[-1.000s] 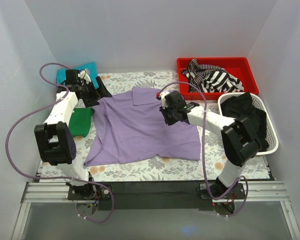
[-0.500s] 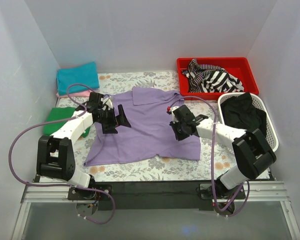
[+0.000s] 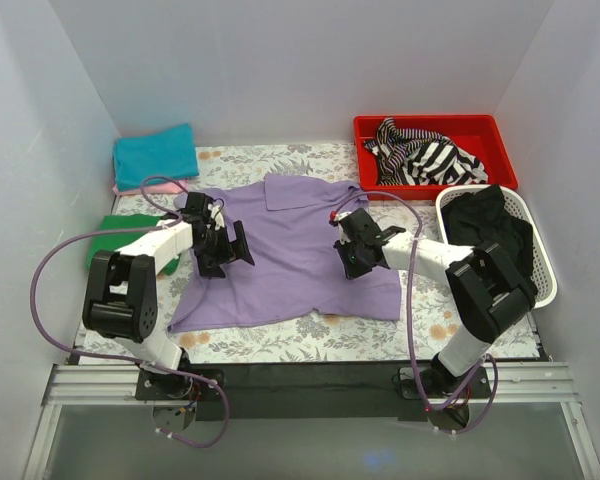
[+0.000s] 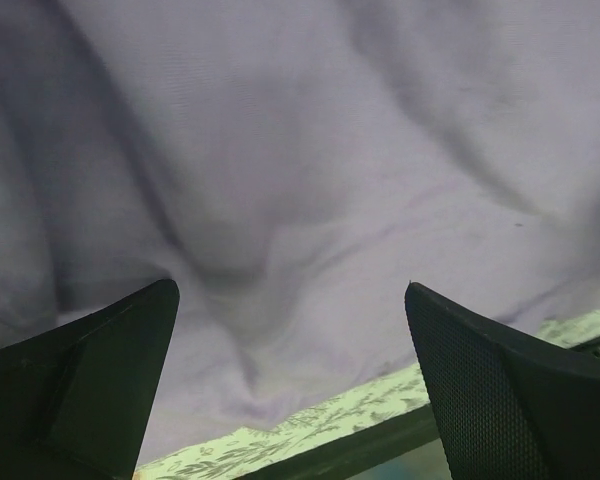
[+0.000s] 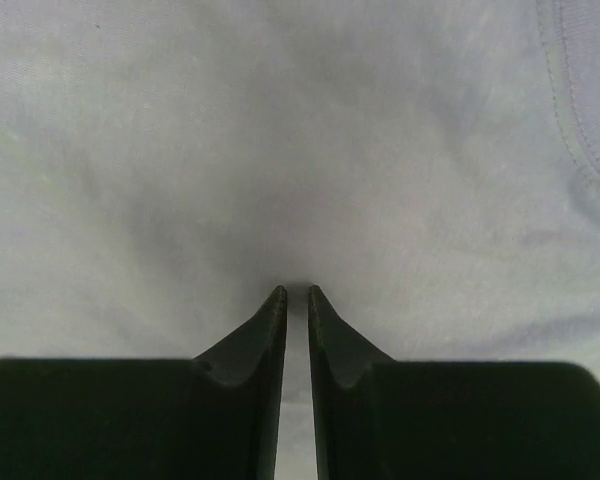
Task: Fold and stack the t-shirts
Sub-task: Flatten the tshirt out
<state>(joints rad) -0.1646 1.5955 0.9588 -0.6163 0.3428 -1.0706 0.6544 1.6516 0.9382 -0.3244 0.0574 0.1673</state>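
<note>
The worktop [image 3: 280, 340] is covered in a pale floral print and closed in by plain white walls [image 3: 300, 70] at the back and on both sides. A dark rail runs along its near edge, where the two arm bases are bolted.

The lavender t-shirt [image 3: 290, 250] lies spread open across the middle of the worktop, collar toward the right and hem toward the left. At the back left a teal t-shirt [image 3: 157, 155] sits folded on a pink one [image 3: 130, 187], of which only an edge shows. A folded green t-shirt [image 3: 115, 240] lies on the left, just beside the lavender hem.

At the back right a red tray [image 3: 425, 121] holds a crumpled black-and-white striped cloth [image 3: 430, 155]. In front of it, a white basket [image 3: 550, 280] on the right side holds dark black cloth [image 3: 480, 215].

The left gripper [image 3: 230, 248] is low over the shirt's left side with its jaws spread wide. Its wrist view shows rumpled lavender fabric [image 4: 310, 150] between the fingers and a strip of floral worktop [image 4: 280, 445] beyond the cloth edge. The right gripper [image 3: 348, 262] is on the shirt's right half with its jaws almost pressed together, only a thin slit between them. Its tips rest on the lavender cloth [image 5: 280, 130], and I cannot see any fabric caught between them.
</note>
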